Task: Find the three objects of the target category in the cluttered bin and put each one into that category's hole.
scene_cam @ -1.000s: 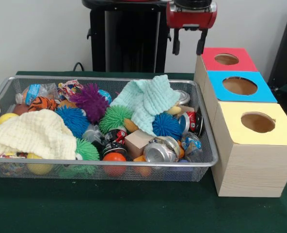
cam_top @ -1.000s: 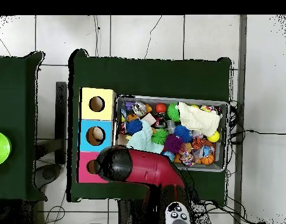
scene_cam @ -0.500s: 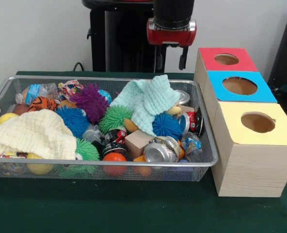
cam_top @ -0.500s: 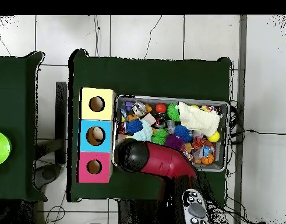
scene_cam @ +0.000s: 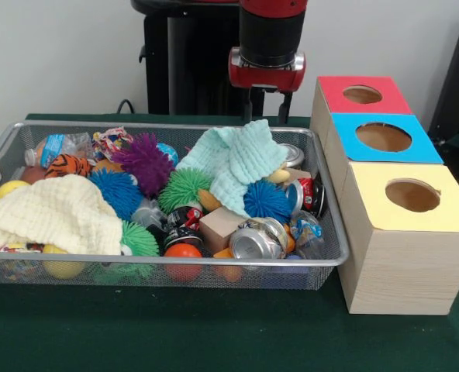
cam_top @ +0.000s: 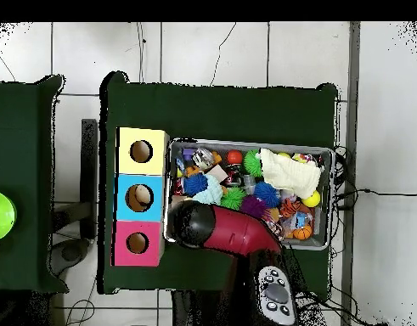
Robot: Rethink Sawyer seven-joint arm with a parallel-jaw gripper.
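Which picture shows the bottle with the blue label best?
The front view: the bottle lies on its side in the bin's far left corner, label showing. From overhead, that corner is only a small jumble, so I cannot pick it out.

A plain pale wall stands behind the dark green cloth-covered surface. From above, the floor is white square tiles with dark seams, and a second green-draped surface sits beyond the left edge.
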